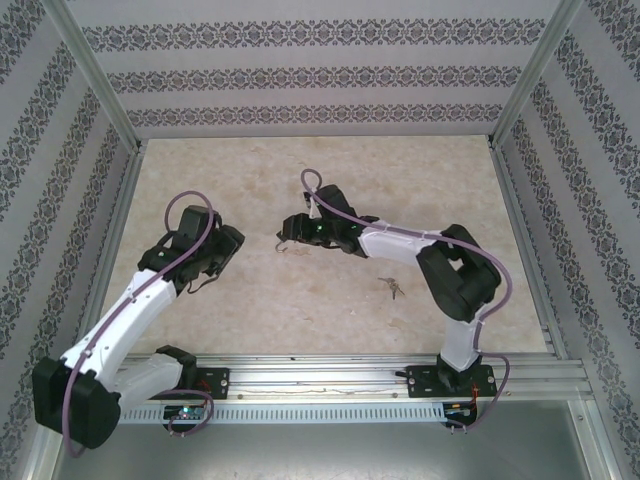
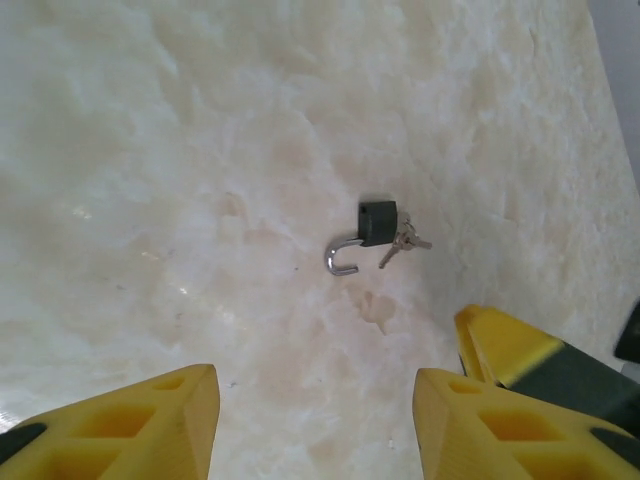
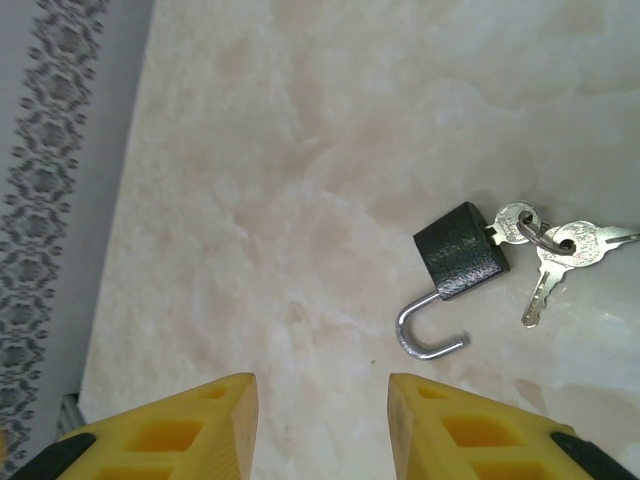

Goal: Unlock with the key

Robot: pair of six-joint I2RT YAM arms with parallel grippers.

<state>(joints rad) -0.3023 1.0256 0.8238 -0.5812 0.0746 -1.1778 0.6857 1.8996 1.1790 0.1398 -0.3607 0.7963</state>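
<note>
From my station I judge the task as almost finished. The padlock (image 3: pixel 462 250) lies flat on the surface (image 3: pixel 250 150), and its shackle (image 3: pixel 425 335) is swung out: 1 end sits in the body and the hooked end hangs free beside it. A key (image 3: pixel 512 225) is in the keyhole at the opposite side of the body, and a ring with 2 more keys (image 3: pixel 565 245) rests next to it. So the lock looks open, I think.

The right hand (image 3: pixel 320 385) is spread and holds nothing. In its wrist view the padlock is ahead of the fingers and to the right of the gap, not touching them. The left hand (image 2: pixel 315 385) is also spread and empty, with the padlock well ahead of it.

What is left, in my opinion, is only to take both arms away, unless the key must come out.
</note>
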